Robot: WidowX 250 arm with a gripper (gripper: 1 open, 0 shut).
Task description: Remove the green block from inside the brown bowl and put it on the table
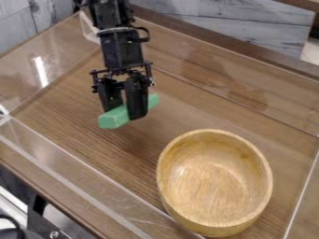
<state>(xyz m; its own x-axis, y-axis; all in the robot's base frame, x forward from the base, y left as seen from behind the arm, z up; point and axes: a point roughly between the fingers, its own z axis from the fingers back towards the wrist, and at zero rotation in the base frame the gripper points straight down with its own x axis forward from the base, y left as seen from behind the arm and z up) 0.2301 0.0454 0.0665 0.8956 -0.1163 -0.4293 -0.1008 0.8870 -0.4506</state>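
Observation:
The green block [115,117] is out of the brown bowl [214,180] and sits low over the table [237,98], left of the bowl. My gripper [126,109] points down with its black fingers shut around the block's middle. The block's lower end sticks out to the left below the fingers. Whether it touches the tabletop I cannot tell. Nothing lies inside the light wooden bowl at the lower right.
Clear acrylic walls [75,177] run along the table's front and left edges. The arm [110,23] reaches down from the top left. A grey stone-like wall [262,28] stands behind the table.

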